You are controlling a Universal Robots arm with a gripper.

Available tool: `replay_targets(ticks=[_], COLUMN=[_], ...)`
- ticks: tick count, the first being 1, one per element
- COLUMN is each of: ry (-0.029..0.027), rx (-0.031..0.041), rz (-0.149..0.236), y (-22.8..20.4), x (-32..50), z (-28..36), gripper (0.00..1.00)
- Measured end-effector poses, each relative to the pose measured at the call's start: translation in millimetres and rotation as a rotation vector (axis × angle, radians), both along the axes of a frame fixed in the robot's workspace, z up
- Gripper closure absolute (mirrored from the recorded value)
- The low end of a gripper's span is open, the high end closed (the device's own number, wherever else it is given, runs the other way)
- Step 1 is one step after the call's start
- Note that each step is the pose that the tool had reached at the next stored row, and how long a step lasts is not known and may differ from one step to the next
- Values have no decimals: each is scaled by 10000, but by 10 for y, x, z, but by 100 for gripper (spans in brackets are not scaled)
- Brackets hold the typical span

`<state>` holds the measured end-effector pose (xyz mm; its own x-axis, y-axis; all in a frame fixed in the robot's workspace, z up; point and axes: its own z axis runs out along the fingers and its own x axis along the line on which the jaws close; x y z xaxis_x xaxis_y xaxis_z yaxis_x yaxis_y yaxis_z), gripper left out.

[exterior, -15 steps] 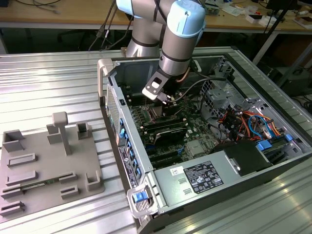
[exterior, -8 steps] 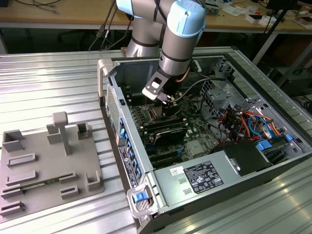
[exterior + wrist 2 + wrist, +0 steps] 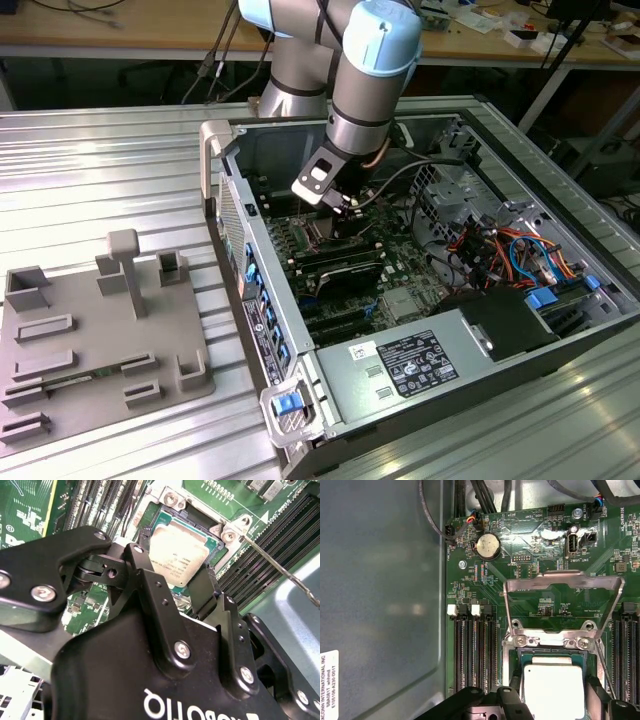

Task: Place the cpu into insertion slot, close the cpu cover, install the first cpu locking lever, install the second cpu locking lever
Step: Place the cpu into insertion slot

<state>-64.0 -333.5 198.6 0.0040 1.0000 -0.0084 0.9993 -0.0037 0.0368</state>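
Observation:
The cpu is a small silvery-grey square lying flat at the insertion slot on the green motherboard. My gripper reaches down over it. One black finger presses on one side of the cpu and the other finger on the opposite side, so the gripper looks shut on the chip. The cpu cover stands swung up, open, behind the socket. A thin locking lever rod sticks out loose beside the socket rim. In the exterior view the gripper hangs inside the open computer case.
Long black memory slots flank the socket on both sides. A coin battery and cables lie beyond the cover. The case wall, power supply and orange-blue cables ring the board. A grey fixture plate lies on the table.

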Motion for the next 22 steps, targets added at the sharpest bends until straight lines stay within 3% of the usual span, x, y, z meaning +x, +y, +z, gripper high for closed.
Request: replay_targets(ticks=[9,12,22], ry=[-2,-7,-1], rx=[4,55,32], rz=[-6,-30,-147], y=[1,4,0], x=[2,4,1], z=[1,14,14], gripper=[45,45,45])
